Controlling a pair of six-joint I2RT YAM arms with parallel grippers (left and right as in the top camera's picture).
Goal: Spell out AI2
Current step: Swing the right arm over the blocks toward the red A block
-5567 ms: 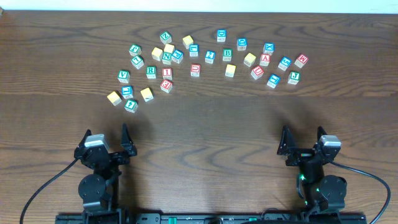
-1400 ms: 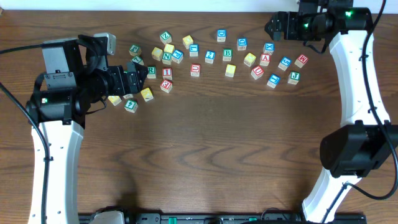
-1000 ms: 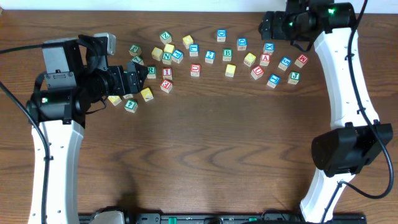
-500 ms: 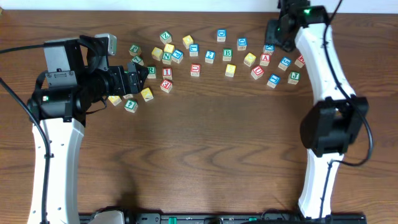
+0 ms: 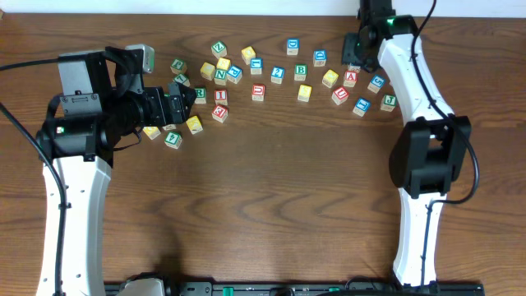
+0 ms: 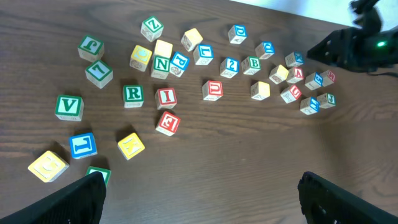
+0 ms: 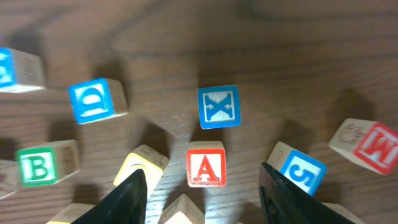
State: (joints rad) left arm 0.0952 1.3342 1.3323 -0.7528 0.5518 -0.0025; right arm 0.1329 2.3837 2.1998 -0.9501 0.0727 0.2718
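Right gripper [image 5: 354, 52] stood part-open at the wooden cube with a red A [image 5: 351, 78]; left gripper [image 5: 182, 97] gaped wide, empty.
Overhead, the wooden cube with a red I [image 5: 220, 96] lay just ahead of the left jaws and the wooden cube with a blue 2 [image 5: 278, 74] lay farther beyond them. From the left wrist, both fingers stood far apart and gripped nothing, with the red I ahead between them. From the right wrist, the red A sat between the half-spread fingers [image 7: 134, 193], touched by neither, and a blue X cube [image 7: 218, 107] lay just beyond it.
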